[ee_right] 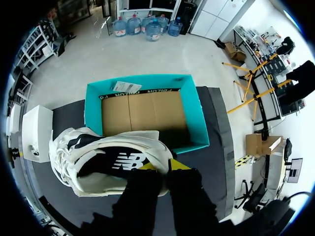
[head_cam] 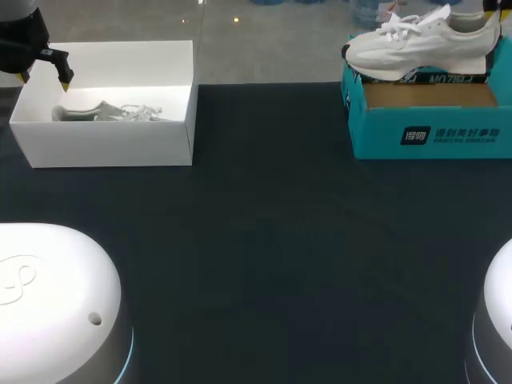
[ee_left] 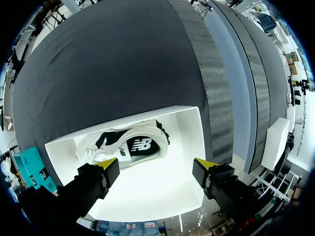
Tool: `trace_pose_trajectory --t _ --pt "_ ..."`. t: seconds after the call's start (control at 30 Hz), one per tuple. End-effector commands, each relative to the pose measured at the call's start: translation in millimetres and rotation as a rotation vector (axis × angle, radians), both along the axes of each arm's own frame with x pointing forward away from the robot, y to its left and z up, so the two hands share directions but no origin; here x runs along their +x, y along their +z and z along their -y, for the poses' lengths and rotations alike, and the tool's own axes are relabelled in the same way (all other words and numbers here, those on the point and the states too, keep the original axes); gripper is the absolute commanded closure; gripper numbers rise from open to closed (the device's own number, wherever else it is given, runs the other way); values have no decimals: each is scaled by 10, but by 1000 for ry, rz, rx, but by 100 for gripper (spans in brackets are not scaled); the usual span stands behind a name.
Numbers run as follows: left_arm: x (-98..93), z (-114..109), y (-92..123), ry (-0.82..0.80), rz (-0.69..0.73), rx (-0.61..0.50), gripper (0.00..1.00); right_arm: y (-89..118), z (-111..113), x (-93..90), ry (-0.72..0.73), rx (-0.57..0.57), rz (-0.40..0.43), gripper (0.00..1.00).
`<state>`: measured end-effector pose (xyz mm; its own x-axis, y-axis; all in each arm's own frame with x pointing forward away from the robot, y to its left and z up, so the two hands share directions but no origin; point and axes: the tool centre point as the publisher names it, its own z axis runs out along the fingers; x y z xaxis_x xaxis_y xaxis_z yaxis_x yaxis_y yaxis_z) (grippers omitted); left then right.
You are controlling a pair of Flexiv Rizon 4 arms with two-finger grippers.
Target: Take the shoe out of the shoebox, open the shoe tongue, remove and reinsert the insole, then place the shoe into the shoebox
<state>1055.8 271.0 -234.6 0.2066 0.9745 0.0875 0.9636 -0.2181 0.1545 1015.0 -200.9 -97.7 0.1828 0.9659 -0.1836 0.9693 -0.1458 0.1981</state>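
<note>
Two white shoes are in view. One white shoe (head_cam: 112,112) (ee_left: 125,145) lies on its side in the white box (head_cam: 172,76) (ee_left: 187,142) at the far left. My left gripper (head_cam: 44,74) (ee_left: 157,167) hangs open over this box, nothing between its fingers. The other white shoe (head_cam: 420,44) (ee_right: 98,162) is held over the front rim of the teal shoebox (head_cam: 428,132) (ee_right: 194,115) at the far right, toe toward the left. My right gripper (ee_right: 162,166) is shut on this shoe's heel collar. The teal box's brown cardboard floor is bare.
Dark table cloth (head_cam: 272,240) spans the middle and front between the two boxes. The white bases of my arms stand at the near left (head_cam: 56,304) and near right (head_cam: 496,320) corners.
</note>
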Motion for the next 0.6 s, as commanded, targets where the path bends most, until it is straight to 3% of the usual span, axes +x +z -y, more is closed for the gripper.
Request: trace_pose_trajectory --t 0.03,0.1,0.6 --pt "5 -6 4 -1 -1 1 0 -114 -293 -875 11 3 156 100" --pt "5 -6 4 -1 -1 1 0 -129 -361 -968 -3 10 132 100" --pt "5 -6 4 -1 -1 1 0 -129 -361 -968 -3 10 132 100"
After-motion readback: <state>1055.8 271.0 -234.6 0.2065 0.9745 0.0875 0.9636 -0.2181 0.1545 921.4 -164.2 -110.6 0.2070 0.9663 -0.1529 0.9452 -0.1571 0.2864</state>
